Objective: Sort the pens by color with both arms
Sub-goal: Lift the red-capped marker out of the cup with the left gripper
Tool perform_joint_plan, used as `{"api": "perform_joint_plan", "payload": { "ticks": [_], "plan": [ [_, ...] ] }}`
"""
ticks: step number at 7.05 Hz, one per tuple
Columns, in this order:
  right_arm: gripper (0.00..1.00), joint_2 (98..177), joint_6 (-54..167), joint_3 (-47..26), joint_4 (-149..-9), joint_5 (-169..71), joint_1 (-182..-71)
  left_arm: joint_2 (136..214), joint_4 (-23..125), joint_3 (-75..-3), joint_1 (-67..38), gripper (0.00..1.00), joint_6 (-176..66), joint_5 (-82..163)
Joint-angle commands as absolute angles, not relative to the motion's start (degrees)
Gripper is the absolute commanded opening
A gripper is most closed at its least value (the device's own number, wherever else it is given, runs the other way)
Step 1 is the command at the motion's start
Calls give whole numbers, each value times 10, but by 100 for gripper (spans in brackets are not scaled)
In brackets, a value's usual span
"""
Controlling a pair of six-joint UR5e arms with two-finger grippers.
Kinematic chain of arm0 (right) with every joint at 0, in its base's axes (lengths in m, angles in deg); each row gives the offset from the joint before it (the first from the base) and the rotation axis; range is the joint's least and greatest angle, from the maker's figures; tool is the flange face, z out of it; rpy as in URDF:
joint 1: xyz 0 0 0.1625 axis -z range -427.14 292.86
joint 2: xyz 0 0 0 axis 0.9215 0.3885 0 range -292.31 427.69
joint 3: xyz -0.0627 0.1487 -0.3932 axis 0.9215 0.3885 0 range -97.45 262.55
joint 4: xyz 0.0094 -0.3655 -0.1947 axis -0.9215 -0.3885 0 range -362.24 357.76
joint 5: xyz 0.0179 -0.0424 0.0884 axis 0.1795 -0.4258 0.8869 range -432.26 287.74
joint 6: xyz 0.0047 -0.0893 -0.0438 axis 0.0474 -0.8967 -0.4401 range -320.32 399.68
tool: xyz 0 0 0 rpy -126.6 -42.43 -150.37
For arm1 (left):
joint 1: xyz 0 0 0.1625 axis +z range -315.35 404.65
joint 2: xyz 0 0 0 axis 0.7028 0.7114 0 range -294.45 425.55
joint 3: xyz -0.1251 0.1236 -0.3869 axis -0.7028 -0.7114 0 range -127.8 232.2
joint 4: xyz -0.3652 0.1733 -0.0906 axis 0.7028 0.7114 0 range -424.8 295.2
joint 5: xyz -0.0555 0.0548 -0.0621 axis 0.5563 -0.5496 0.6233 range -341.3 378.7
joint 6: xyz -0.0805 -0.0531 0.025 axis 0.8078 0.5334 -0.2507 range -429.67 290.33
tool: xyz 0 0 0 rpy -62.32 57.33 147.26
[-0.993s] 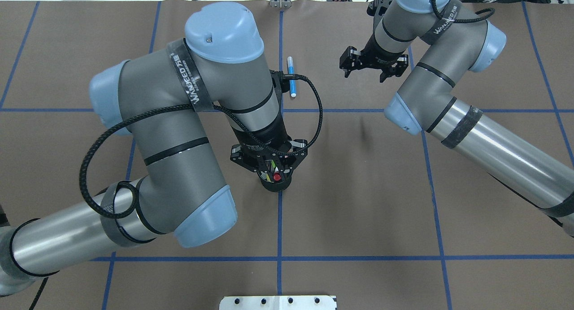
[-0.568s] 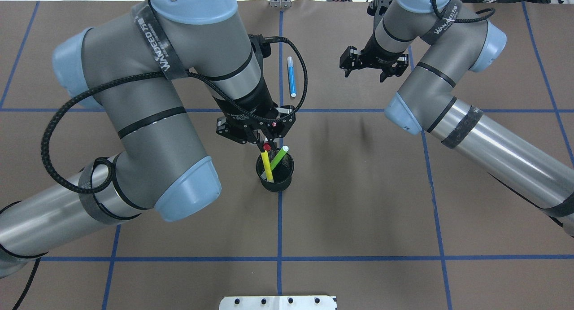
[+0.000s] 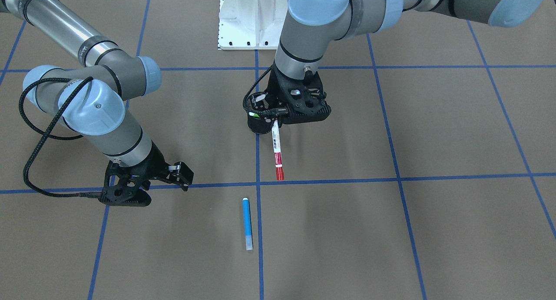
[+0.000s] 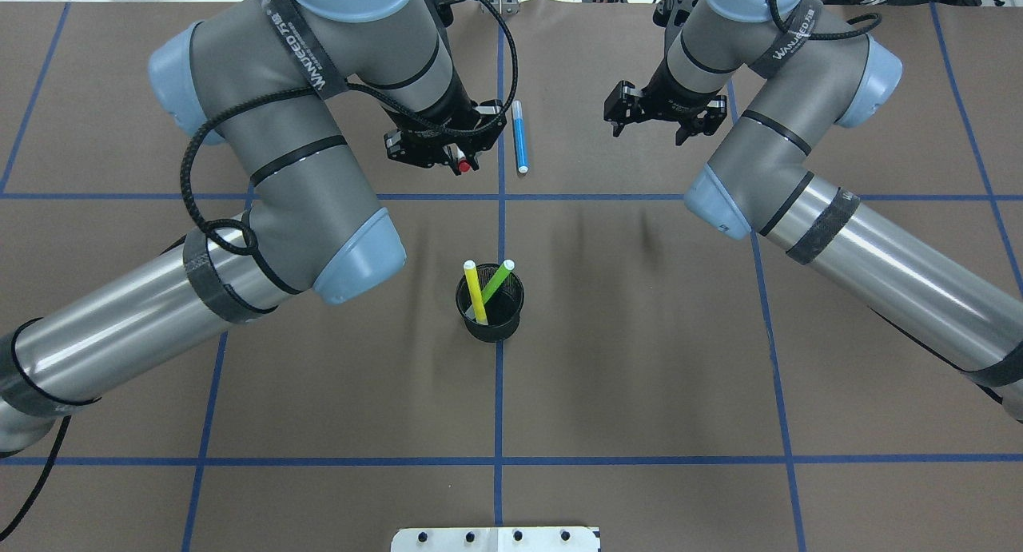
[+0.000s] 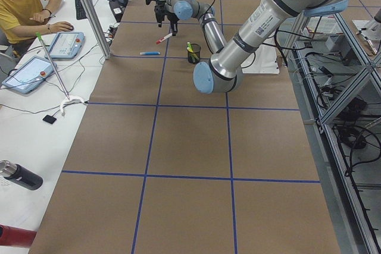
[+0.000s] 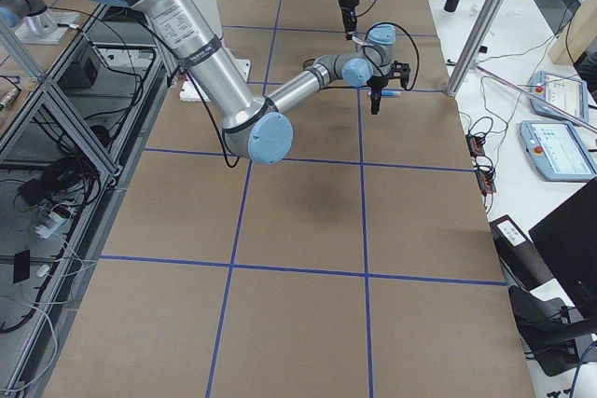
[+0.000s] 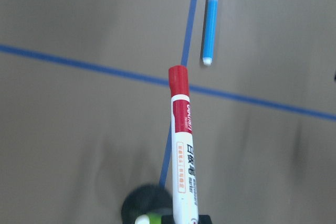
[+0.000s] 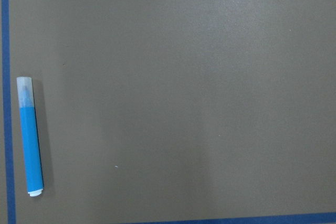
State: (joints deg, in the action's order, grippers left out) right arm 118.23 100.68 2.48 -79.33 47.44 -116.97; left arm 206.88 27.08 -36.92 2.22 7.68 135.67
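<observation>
A: Start from the mesh cup (image 4: 490, 326). What stands in it?
B: The yellow pen (image 4: 474, 290) and the green pen (image 4: 499, 279). Both lean, and their tops are apart above the rim. The cup sits on the desk (image 4: 639, 360), right on a blue tape line (image 4: 498, 408).
A: And the red pen (image 3: 276, 146)?
B: It is out of the cup. The left pincer (image 4: 459, 160) is closed on one end of it, on the side of the cup away from the robot and well apart from the cup. The pen slants down out of the jaws, its red cap pointing away from the cup.
A: The blue pen (image 4: 520, 137)?
B: It lies flat on the desk, also beyond the cup, just beside the same tape line and parallel to it. It is apart from both pincers.
A: The right pincer (image 4: 651, 129)?
B: Beyond the cup too, off toward the robot's right and farther out that way than the blue pen. Its jaws are spread wide and hold nothing. I cannot tell its height above the desk.
</observation>
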Motion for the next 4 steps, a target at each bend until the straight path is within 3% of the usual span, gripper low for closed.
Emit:
{"api": "perform_joint_plan", "payload": {
  "ticks": [1,4],
  "plan": [
    [99,1181,1007,25,-793,474,-1170,2078,385,-255,5,0,77,1311],
    [99,1181,1007,26,-792,474,-1168,2153,529,-58,8,0,75,1266]
  ]
}}
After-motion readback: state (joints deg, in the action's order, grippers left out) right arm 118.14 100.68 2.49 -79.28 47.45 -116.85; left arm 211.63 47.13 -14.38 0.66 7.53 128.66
